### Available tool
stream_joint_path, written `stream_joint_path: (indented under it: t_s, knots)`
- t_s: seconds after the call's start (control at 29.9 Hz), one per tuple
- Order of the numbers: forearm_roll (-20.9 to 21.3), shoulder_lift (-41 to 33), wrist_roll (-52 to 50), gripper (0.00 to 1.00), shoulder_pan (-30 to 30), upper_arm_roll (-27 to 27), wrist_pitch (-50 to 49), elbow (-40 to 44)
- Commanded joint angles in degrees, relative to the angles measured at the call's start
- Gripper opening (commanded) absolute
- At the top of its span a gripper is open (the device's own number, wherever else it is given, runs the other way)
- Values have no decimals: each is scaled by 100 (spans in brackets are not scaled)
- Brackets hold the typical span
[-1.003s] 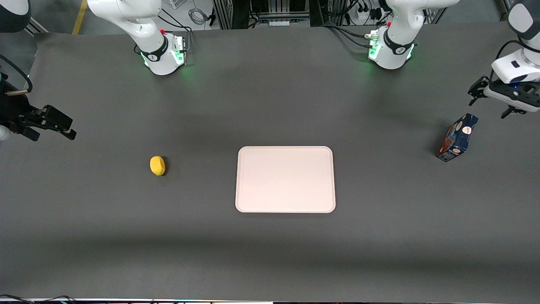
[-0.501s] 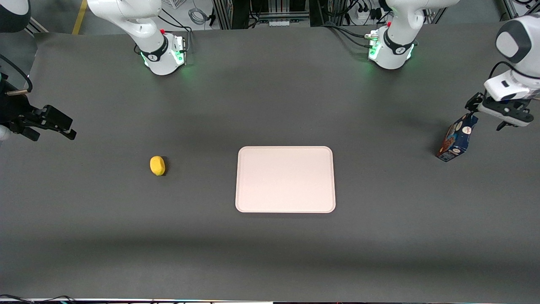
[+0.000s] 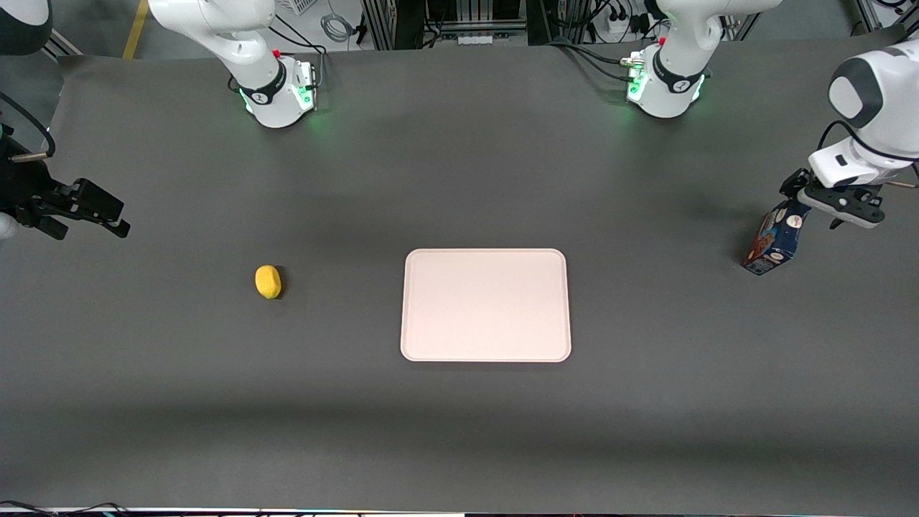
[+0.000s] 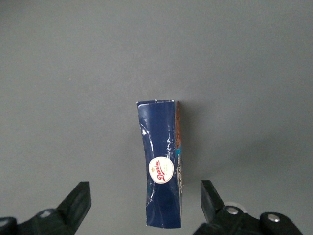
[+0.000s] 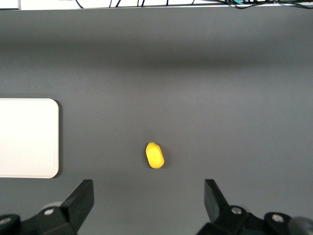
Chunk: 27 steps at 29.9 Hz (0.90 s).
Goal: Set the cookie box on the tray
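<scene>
While the gripper (image 4: 145,205) hangs over the cookie box (image 4: 162,168) with its fingers spread wide and nothing held, the step in hand is judged to be lining up for the grasp. To do it well, centre the narrow blue top face between the two fingers (image 4: 78,201), turn the wrist so the pads meet the long flat sides squarely, then lower straight down before closing. The carton stands on a small base, so a finger that brushes one side first would probably tip it. Each finger is apart from the carton, with table (image 4: 73,73) showing on both sides.

The box (image 3: 777,240) stands on the table toward the working arm's end, leaning a little, directly under the gripper (image 3: 818,207). The pink tray (image 3: 485,304) lies flat at the middle of the table, well apart from the box and bare. A small yellow lump (image 3: 268,281) sits toward the parked arm's end
</scene>
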Motion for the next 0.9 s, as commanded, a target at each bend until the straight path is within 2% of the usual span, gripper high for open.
stream_joint_path:
  t_s: [0.0,0.47,0.87]
  knots:
    - [-41,81,69,100,13,23,140,-67]
    - [-67,617,227,100,4,15,852,-58]
    - [-340,854,227,100,-22,6,1212,-58]
